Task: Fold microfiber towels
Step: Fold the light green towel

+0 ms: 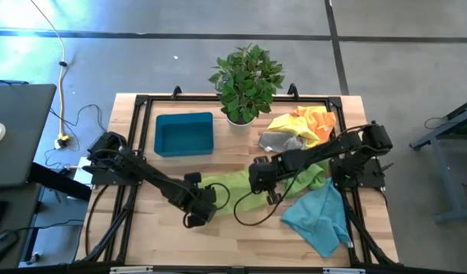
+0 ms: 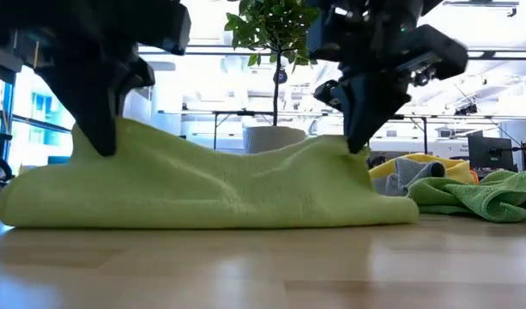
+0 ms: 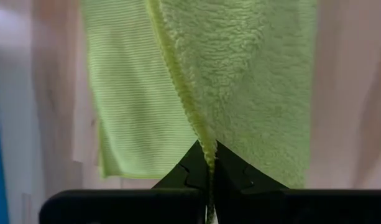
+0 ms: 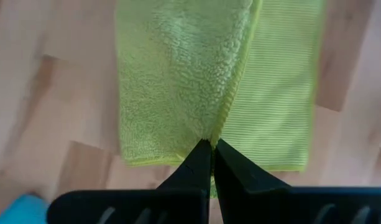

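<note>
No words, numbers, labels or signs can be read in any view.

Fluffy lime cloth towel [image 2: 211, 184], wooden table [image 2: 263, 266]
</note>
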`<state>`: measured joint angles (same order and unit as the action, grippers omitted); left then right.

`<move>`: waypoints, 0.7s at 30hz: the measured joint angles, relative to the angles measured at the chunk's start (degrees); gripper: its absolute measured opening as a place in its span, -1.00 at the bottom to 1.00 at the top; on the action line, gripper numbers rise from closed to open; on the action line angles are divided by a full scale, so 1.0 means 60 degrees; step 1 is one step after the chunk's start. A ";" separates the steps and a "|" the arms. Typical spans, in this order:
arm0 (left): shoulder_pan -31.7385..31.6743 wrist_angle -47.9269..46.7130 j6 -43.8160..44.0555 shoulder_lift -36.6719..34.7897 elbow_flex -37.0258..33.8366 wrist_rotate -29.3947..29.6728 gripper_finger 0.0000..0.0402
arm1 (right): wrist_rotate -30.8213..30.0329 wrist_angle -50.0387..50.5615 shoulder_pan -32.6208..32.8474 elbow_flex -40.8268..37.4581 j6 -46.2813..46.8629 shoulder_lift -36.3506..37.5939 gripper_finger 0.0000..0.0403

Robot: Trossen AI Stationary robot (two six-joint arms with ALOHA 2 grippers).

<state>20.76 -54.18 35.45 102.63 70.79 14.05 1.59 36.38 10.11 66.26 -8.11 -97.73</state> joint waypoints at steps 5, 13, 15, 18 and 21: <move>-0.0371 -0.0010 -0.0006 0.0000 -0.0167 0.0051 -1.00 | -0.0459 -0.0044 -0.0384 0.0000 -0.0057 -0.0042 -1.00; -0.0770 -0.0077 -0.0010 0.0000 -0.0283 0.0050 -1.00 | -0.0558 -0.0044 -0.0750 0.0000 0.0016 -0.0669 -1.00; -0.0830 -0.0083 -0.0010 0.0000 -0.0281 0.0067 -1.00 | -0.0559 -0.0038 -0.0803 0.0000 0.0016 -0.0858 -1.00; -0.0913 -0.0121 -0.0013 0.0000 -0.0281 0.0205 -1.00 | -0.0804 -0.0040 -0.0834 0.0000 0.0019 -0.1052 -1.00; -0.0996 -0.0206 -0.0013 0.0000 -0.0281 0.0244 -1.00 | -0.1249 -0.0051 -0.0834 0.0000 0.0017 -0.1082 -1.00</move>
<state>14.78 -55.41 35.38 102.63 69.10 15.51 -5.91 36.07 5.10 66.26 -8.00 -104.22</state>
